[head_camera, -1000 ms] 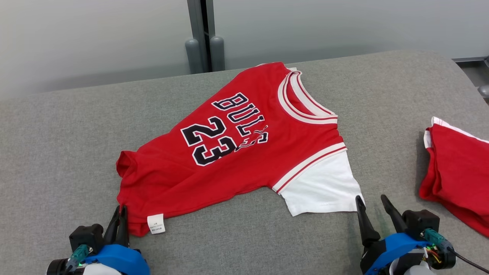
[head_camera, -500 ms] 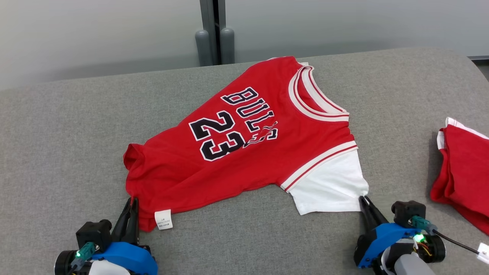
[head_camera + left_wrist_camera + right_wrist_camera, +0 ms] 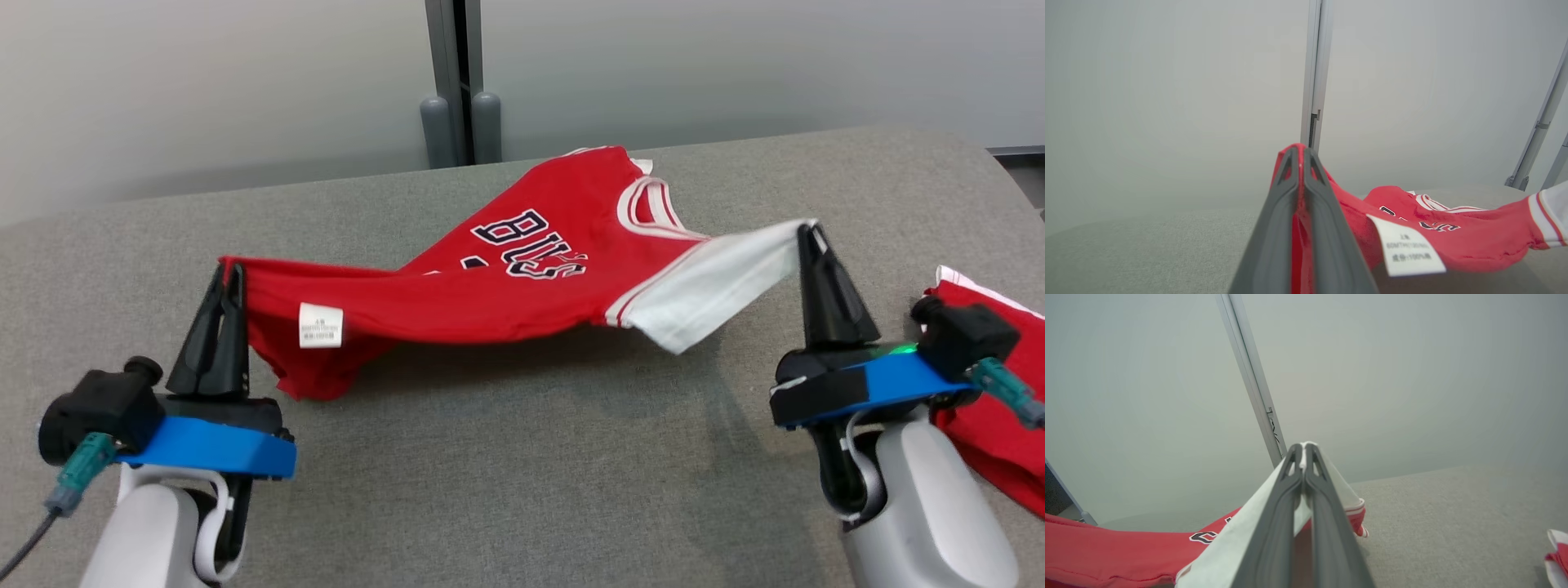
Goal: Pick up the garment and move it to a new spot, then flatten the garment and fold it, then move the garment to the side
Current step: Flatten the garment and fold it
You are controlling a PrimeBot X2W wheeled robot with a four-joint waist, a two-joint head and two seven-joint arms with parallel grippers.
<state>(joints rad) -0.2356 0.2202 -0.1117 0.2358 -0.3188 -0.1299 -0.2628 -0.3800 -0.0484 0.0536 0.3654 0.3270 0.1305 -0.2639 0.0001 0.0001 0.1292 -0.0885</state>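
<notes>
Garment (image 3: 490, 302) newly half aloft over grey surface (image 3: 522, 490), pale wall (image 3: 204, 82) beyond

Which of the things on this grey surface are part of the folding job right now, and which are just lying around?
In the job:
- red Bulls jersey with white sleeve, near edge held up
- left gripper, fingers shut on its red hem corner
- right gripper, fingers shut on the white sleeve

Lying about:
- folded red-and-white garment, far right
- grey metal post, behind

Garment (image 3: 490, 304) left of second garment (image 3: 1012, 433)
</notes>
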